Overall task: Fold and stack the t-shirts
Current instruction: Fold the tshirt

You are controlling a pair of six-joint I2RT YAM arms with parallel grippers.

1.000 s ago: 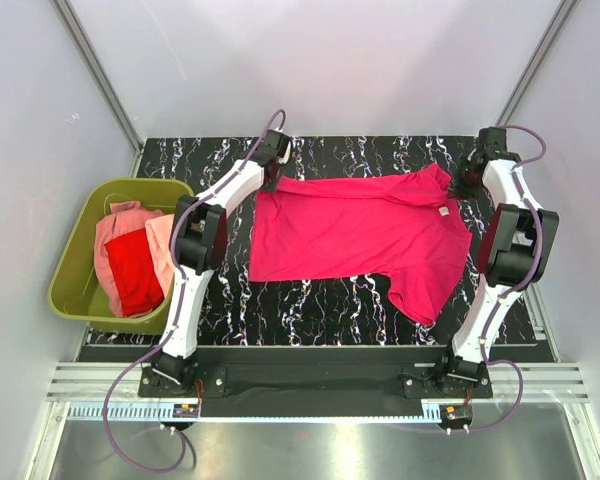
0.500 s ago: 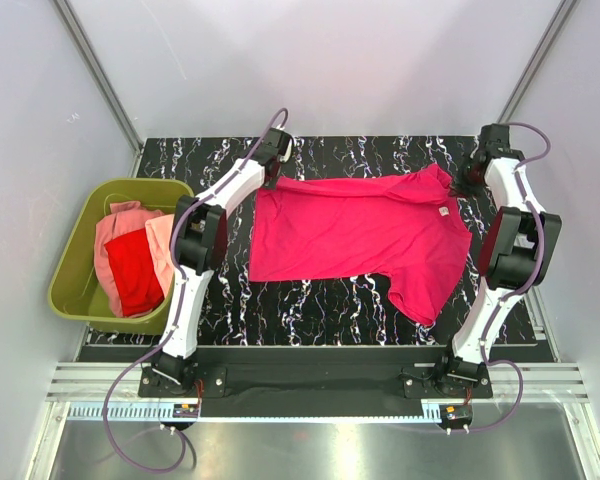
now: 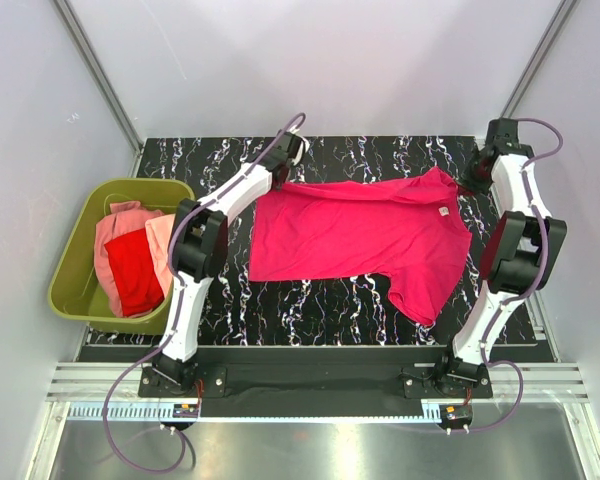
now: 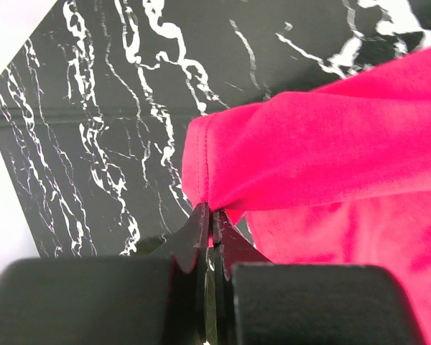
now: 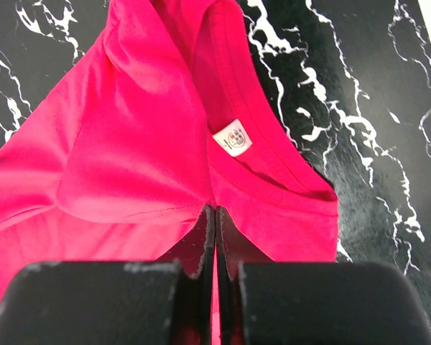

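Observation:
A bright magenta-pink t-shirt (image 3: pixel 360 235) lies spread on the black marbled table (image 3: pixel 380 150). My left gripper (image 3: pixel 283 172) is shut on its far left corner, where the cloth bunches at the tips (image 4: pixel 210 212). My right gripper (image 3: pixel 468 182) is shut on the far right edge beside the collar. In the right wrist view the tips (image 5: pixel 215 213) pinch the cloth just below the white neck label (image 5: pixel 233 138). A red t-shirt (image 3: pixel 135 272) and a pale salmon-pink one (image 3: pixel 115 225) lie crumpled in the tub.
An olive-green plastic tub (image 3: pixel 72 300) stands on the table's left end. Grey walls enclose the table at the back and on both sides. One sleeve of the magenta shirt (image 3: pixel 420 295) reaches toward the near right.
Both grippers have risen a little, still shut on the magenta shirt. Its far edge has followed slightly.

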